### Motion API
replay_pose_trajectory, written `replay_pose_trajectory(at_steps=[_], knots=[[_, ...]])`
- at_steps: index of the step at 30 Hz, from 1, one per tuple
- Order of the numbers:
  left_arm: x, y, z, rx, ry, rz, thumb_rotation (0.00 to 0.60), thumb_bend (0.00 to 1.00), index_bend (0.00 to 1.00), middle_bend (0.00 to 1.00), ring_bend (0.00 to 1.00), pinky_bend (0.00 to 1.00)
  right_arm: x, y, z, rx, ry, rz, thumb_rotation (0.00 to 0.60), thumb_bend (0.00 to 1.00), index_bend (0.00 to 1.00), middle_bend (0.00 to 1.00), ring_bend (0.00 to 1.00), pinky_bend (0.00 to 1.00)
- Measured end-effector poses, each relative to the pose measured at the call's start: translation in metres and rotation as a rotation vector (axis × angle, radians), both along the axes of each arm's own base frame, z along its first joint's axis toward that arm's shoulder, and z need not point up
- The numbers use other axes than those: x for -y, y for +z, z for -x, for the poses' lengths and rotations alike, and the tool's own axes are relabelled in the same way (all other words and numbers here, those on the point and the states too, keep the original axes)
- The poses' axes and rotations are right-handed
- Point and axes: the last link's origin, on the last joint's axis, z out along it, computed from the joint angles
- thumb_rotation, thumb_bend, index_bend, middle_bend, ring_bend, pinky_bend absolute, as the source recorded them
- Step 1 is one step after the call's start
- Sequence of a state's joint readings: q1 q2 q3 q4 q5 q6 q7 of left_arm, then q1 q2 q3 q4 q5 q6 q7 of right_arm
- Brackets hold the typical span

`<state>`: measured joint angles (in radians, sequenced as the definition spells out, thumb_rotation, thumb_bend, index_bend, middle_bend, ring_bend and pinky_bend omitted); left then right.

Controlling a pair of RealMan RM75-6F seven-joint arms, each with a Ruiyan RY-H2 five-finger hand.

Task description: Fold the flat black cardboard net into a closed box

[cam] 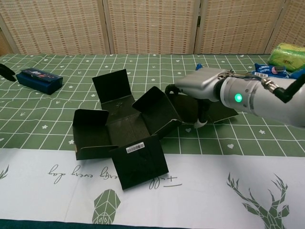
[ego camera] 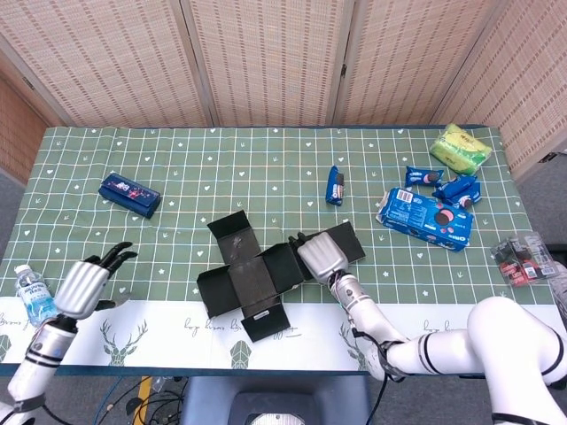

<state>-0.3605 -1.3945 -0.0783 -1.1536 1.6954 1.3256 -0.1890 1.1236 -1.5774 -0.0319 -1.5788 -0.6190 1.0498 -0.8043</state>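
The black cardboard net [ego camera: 257,279] [cam: 124,131] lies half folded near the table's front edge, with several flaps standing up and a barcode label on its front flap. My right hand [ego camera: 321,257] [cam: 202,86] grips the net's right-hand flap, fingers curled over it and the thumb [cam: 200,121] down beside it. My left hand [ego camera: 81,288] hovers over the front left of the table, well apart from the net, with its fingers spread and nothing in it. In the chest view only a dark fingertip of the left hand [cam: 5,71] shows at the left edge.
A water bottle [ego camera: 31,294] stands just left of the left hand. A dark blue box [ego camera: 129,195] [cam: 39,78] lies at the back left. On the right are a blue snack bar [ego camera: 335,185], a cookie pack [ego camera: 423,215], a green bag [ego camera: 460,146] and small packets [ego camera: 523,257].
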Motion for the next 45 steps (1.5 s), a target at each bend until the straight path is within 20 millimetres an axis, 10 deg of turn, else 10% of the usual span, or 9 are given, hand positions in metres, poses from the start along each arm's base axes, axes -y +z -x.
replay_pose_trajectory(at_steps=[6,23,45], knots=[[-0.017,-0.045,-0.017,-0.038,-0.037,0.103,0.6,0.11,0.0,0.05,0.61,0.53,-0.004,0.006,0.012,0.017,-0.028,0.011,0.6,0.33,0.3,0.34,0.71,0.82],[-0.022,-0.118,-0.079,0.085,-0.097,0.161,0.6,0.11,0.0,0.0,0.59,0.53,-0.011,0.01,0.021,0.087,-0.038,0.012,0.6,0.33,0.3,0.34,0.71,0.82],[-0.026,-0.141,-0.131,0.515,0.065,0.378,0.6,0.11,0.0,0.0,0.56,0.6,-0.006,0.016,-0.006,0.033,0.199,-0.042,0.6,0.35,0.3,0.35,0.72,0.82]])
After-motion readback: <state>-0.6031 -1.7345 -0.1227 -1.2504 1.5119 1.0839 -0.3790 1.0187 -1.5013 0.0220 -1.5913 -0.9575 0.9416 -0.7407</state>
